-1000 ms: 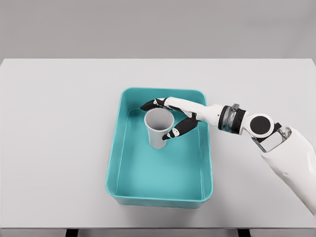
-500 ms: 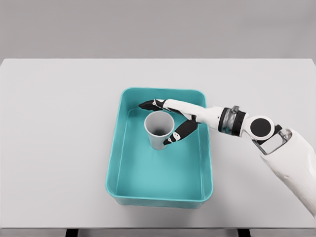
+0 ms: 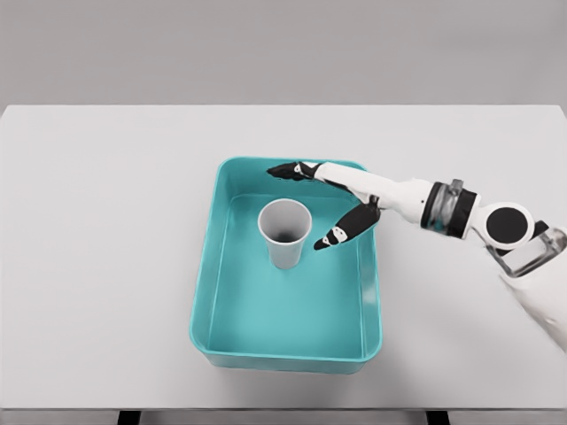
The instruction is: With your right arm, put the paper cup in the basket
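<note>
A white paper cup (image 3: pixel 285 232) stands upright inside the teal basket (image 3: pixel 205 301), in its far half. My right hand (image 3: pixel 306 202) hovers just to the right of the cup with its fingers spread, apart from the cup and holding nothing. Its upper fingers (image 3: pixel 288 169) reach over the basket's far rim, and the thumb (image 3: pixel 341 233) points down toward the basket floor. The white right forearm runs off to the picture's right edge. My left arm does not show.
The basket sits in the middle of a pale grey table (image 3: pixel 97 266). The table's front edge runs along the bottom of the picture.
My right hand has let go of the cup, spread its fingers and drawn back to the right and slightly up. The cup stays standing in the basket.
</note>
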